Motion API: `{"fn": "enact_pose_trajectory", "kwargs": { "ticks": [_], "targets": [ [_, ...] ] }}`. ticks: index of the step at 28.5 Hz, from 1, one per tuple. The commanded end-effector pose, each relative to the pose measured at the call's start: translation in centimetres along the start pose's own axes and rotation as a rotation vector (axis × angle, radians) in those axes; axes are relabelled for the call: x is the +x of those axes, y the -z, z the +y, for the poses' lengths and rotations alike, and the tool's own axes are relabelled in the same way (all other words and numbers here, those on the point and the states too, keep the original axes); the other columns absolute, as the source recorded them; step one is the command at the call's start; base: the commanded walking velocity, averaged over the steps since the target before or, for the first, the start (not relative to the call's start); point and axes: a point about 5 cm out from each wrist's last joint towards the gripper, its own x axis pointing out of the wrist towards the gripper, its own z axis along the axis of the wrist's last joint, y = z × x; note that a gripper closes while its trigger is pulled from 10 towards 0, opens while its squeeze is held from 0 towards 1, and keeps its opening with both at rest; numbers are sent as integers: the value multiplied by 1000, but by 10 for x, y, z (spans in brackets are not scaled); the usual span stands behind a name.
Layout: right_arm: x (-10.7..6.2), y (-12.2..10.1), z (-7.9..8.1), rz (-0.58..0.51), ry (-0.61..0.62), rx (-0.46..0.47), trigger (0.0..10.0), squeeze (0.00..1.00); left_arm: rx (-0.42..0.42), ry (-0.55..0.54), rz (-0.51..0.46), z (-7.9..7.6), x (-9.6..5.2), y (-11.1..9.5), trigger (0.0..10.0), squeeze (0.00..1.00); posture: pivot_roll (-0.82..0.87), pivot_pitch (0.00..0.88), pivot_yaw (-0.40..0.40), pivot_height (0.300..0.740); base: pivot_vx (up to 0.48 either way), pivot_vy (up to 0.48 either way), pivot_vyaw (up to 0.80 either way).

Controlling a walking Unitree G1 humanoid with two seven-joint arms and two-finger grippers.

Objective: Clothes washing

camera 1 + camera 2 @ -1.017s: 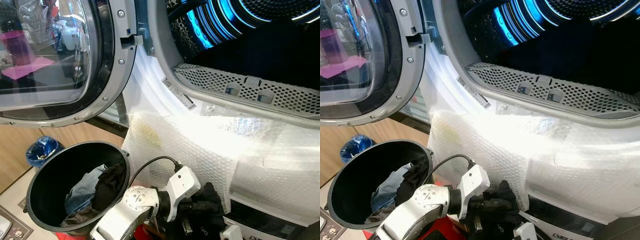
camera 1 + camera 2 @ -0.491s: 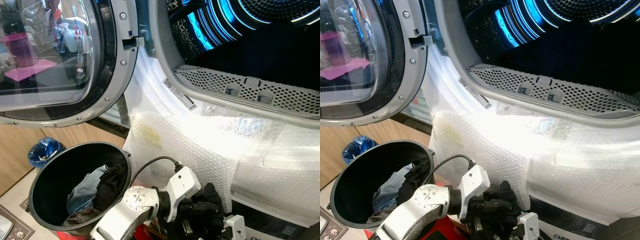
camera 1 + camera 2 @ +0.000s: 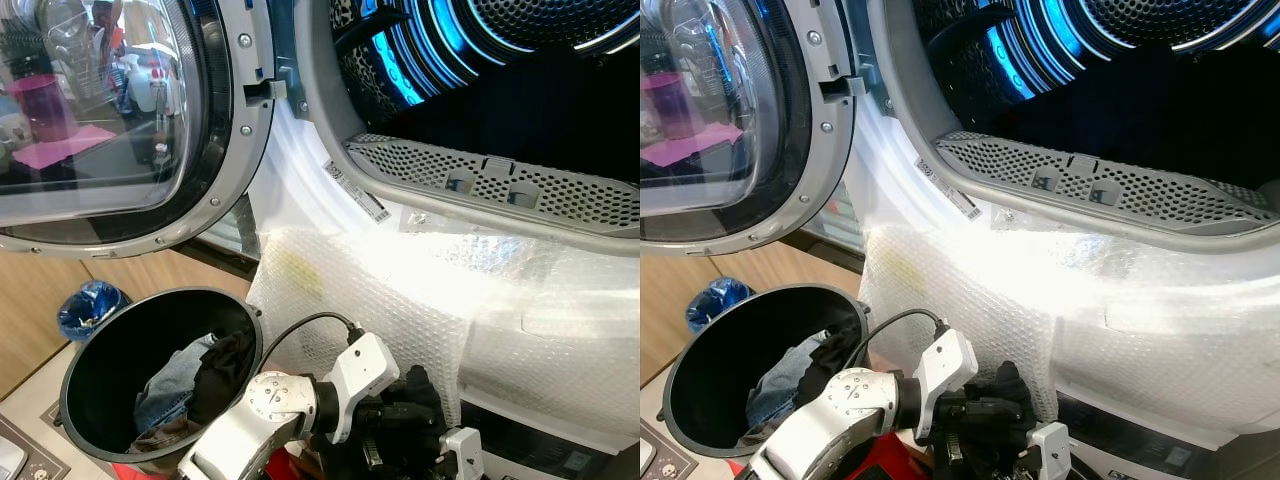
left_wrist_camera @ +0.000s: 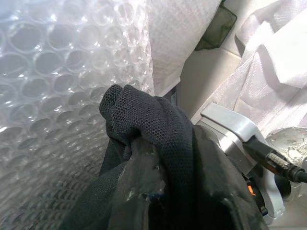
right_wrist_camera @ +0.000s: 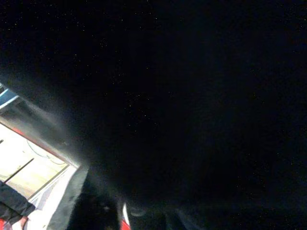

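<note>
low down, left end effector (image 3: 395, 425) clenched on black garment (image 4: 158, 129) — right end effector's (image 3: 462, 450) grip impossible to tell

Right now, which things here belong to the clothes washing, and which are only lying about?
For the job: left gripper holding the black garment; black bucket with clothes; open drum; door.

Lying about: blue bag; bubble wrap.
</note>
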Motion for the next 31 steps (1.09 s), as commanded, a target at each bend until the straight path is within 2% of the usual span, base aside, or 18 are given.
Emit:
{"fn": "enact_pose_trajectory", "kwargs": {
  "ticks": [1, 22, 24, 31],
  "targets": [
    [-2, 1, 2, -10, -8, 10, 0, 0, 11, -6, -22, 3, -2, -6, 0, 0, -146, 0, 63, 740, 0, 0, 0],
    [6, -3, 6, -22, -42, -5, 0, 0, 16, -3, -38, 3, -2, -13, 0, 0, -141, 0, 77, 740, 0, 0, 0],
    [9, -6, 0, -69, 37, 26, 0, 0, 6, 8, -34, -1, -6, -12, 0, 0, -144, 0, 85, 740, 0, 0, 0],
    [10, 0, -1, -59, 52, 34, 0, 0, 7, 28, -35, -4, -9, -14, 0, 0, -138, 0, 87, 740, 0, 0, 0]
  ]
}}
